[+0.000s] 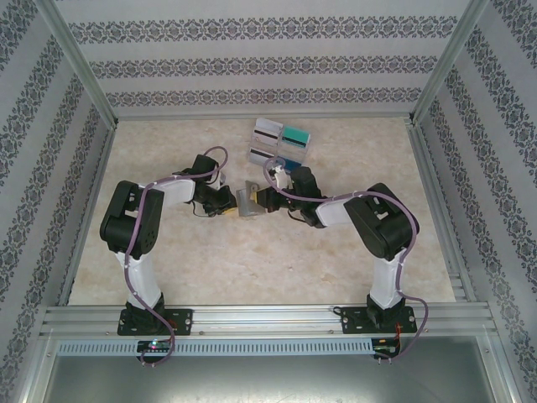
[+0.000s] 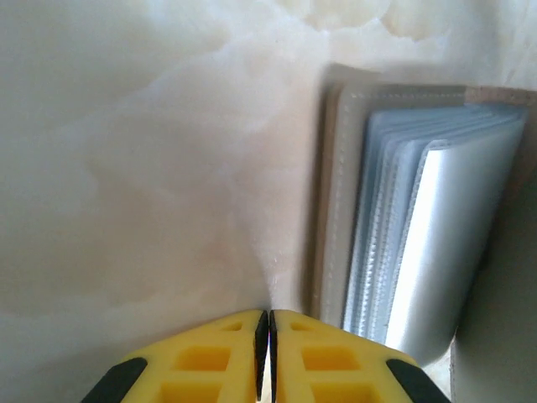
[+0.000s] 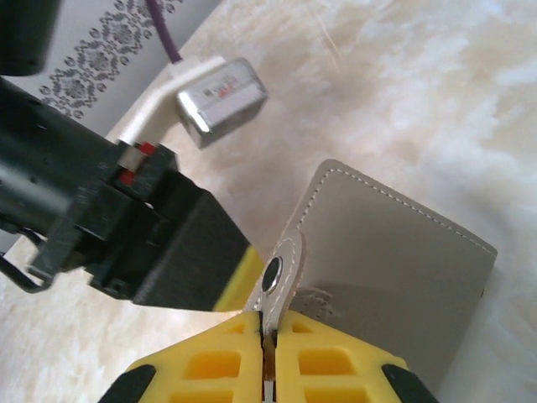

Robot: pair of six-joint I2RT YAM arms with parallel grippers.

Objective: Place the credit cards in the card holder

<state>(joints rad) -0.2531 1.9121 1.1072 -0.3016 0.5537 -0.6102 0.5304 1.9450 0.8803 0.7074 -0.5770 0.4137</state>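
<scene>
We see a card holder (image 3: 394, 277) with a smooth, faintly shiny leather-like cover, stitched edges, a bright metal snap (image 3: 273, 274) and glossy clear plastic sleeves (image 2: 403, 243), and a table (image 1: 252, 260) with a smooth, pale marble-look finish.

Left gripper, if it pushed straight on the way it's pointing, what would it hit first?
Probably the bare table: the shut left gripper aims just beside the open card holder, missing its cover edge, though depth is unclear.

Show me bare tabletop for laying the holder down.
Free: the wide near stretch of table between the arm bases, and the far-left corner. Crowded: mid-table, where both arms meet at the card holder, with the cards just beyond.
</scene>
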